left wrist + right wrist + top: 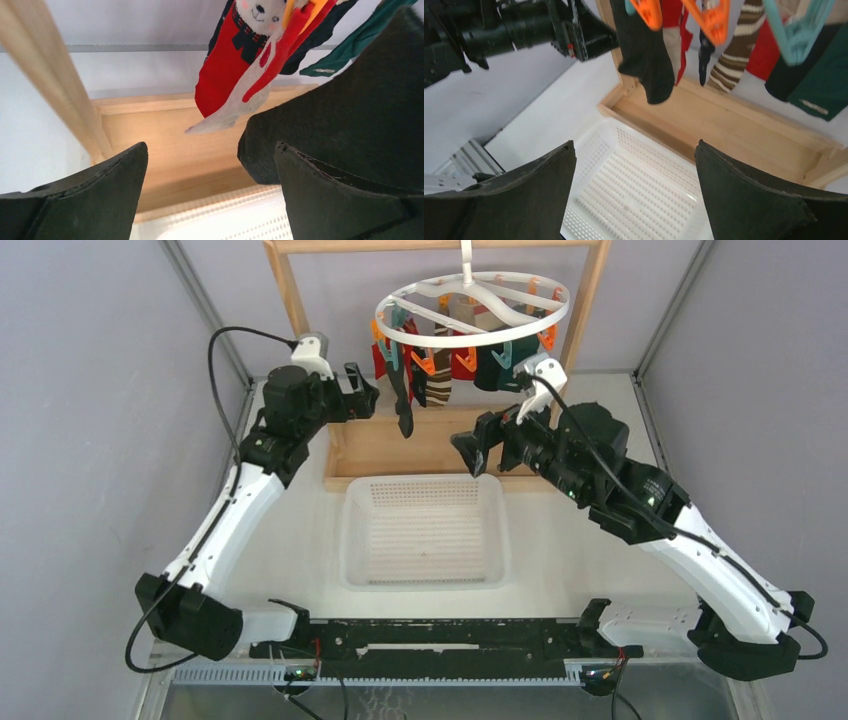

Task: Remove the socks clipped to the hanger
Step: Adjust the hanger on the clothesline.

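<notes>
The round white hanger (pixel 470 312) hangs from a wooden rack, with several socks (pixel 445 368) clipped under it: red, striped, black and green. My left gripper (pixel 366 398) is open just left of a long black sock (pixel 404 408). In the left wrist view that black sock's toe (pixel 320 120) hangs against the inner side of the right finger (pixel 340 200), and a red sock with a bear face (pixel 227 65) hangs beyond. My right gripper (pixel 470 452) is open and empty, below and in front of the socks. In its wrist view a black sock (pixel 646 55), a striped sock (pixel 734 57) and a green sock (pixel 824 87) hang above it.
A white perforated basket (pixel 352 540) sits on the table in front of the rack's wooden base (pixel 420 445). The rack's uprights (pixel 288 290) stand either side of the hanger. Orange clips (pixel 711 15) and a teal clip (pixel 799 30) dangle from the ring. Grey walls close in both sides.
</notes>
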You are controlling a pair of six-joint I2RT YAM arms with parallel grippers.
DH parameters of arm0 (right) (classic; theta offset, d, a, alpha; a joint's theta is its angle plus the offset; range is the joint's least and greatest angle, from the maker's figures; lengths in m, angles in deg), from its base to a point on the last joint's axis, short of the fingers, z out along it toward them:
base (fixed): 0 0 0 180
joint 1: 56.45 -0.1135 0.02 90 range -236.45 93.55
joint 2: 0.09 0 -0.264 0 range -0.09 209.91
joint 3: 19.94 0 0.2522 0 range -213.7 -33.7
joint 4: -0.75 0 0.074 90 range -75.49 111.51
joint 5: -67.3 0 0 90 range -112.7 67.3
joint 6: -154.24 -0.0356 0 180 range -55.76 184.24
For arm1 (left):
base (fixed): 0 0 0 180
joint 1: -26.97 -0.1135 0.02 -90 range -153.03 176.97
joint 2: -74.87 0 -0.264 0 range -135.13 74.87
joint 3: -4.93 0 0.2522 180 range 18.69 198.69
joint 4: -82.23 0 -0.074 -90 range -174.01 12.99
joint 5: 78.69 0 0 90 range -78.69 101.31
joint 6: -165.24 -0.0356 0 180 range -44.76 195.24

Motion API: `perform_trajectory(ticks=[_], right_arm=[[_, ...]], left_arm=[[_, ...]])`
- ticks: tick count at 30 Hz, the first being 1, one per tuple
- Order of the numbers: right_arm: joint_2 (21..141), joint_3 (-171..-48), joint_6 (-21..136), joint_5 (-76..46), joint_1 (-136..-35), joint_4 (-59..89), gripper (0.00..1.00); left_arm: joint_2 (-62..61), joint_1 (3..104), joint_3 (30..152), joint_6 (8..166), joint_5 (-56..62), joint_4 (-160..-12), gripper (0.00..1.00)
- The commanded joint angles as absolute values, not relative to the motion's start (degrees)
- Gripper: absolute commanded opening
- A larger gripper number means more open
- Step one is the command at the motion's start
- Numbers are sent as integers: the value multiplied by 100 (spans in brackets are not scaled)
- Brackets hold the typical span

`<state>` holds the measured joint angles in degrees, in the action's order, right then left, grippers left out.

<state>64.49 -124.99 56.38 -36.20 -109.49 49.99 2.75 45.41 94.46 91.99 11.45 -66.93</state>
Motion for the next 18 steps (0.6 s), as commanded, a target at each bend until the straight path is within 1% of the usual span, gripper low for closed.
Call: perform_trajectory(ticks=[1,4,11,13,16,17,18], right_arm=[[6014,-11825,5369,-3759,-10928,4500,94],[5905,-11518,5210,-3589,-10801,4493,94],[5633,-10994,4974,-3187,-10411,4485,94],[5563,-10878,4921,-2996,-10239,4479,94],[5484,-10727,4841,-2755,-10000,4466,94],[5460,-10667,4804,-2669,-9928,4461,94],[5439,-10617,4784,-2616,-9854,4457,93]], left_arm=[[60,4508,9258,8932,749,-7885,100],[-100,4510,9122,8882,551,-8512,100],[-577,4508,9082,8983,97,-9202,100],[-662,4510,9051,9073,-18,-9397,98],[-749,4508,9079,9136,-59,-9515,91],[-758,4510,9096,9141,-72,-9517,88],[-775,4509,9102,9141,-73,-9517,82]])
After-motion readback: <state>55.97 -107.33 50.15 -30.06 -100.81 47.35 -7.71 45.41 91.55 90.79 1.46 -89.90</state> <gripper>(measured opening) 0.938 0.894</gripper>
